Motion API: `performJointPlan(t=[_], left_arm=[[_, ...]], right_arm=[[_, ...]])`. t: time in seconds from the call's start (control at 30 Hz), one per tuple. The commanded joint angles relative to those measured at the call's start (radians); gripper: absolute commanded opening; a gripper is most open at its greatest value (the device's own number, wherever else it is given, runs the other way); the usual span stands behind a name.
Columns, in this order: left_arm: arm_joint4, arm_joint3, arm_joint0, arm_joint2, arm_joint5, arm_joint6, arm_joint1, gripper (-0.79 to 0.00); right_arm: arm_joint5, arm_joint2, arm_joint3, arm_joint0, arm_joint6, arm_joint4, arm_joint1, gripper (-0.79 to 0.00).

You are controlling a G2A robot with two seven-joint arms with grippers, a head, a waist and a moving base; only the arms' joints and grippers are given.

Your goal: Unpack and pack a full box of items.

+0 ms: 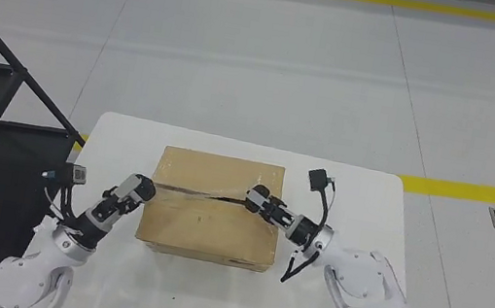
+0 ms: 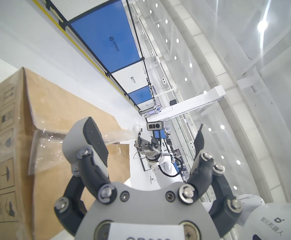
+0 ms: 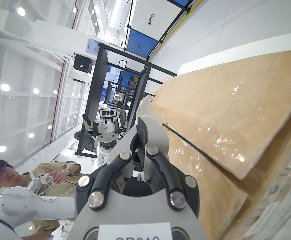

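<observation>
My right claw is pinched together on the loose end of the clear tape, which crumples out past the tips just over the seam of the cardboard box. My left claw hangs with its jaws wide apart and nothing in them, just beside the box's short end at the left of the top view. The box sits mid-frame on the white bench, flaps down. I judge the tape thin, sticky and apt to tear or slip, so it wants gripping close to the cardboard. The box looks stiff and, being full, probably heavy enough to stay put. A black pole slants at the upper left, well apart; I see nothing barring the seam.
</observation>
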State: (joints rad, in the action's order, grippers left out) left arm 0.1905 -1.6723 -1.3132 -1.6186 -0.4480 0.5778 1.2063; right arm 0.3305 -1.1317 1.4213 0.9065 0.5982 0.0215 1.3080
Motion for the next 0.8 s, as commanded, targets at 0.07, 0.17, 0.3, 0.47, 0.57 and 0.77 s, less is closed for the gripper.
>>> performJointPlan(t=[0.07, 0.17, 0.3, 0.47, 0.57, 0.77], left_arm=[[-0.030, 0.063, 0.043, 0.040, 0.002, -0.005, 0.002, 0.000], [-0.032, 0.095, 0.066, 0.062, -0.005, -0.010, 0.003, 0.000], [-0.034, 0.124, 0.085, 0.077, -0.001, -0.013, 0.003, 0.000], [-0.037, 0.149, 0.102, 0.091, 0.001, -0.016, 0.003, 0.000], [-0.038, 0.158, 0.105, 0.097, 0.000, -0.018, 0.002, 0.000], [-0.042, 0.167, 0.108, 0.107, 0.000, -0.026, 0.001, 0.000]], right_arm=[[0.009, 0.003, 0.027, 0.039, -0.061, 0.068, -0.002, -0.785], [0.021, 0.009, 0.042, 0.060, -0.121, 0.113, -0.001, -0.785], [0.053, 0.009, 0.033, 0.074, -0.174, 0.143, 0.000, -0.785], [0.020, 0.022, 0.007, 0.061, -0.190, 0.178, 0.004, -0.785], [0.001, 0.030, -0.008, 0.053, -0.200, 0.191, 0.007, -0.745], [0.011, 0.028, -0.024, 0.047, -0.198, 0.181, 0.009, -0.542]])
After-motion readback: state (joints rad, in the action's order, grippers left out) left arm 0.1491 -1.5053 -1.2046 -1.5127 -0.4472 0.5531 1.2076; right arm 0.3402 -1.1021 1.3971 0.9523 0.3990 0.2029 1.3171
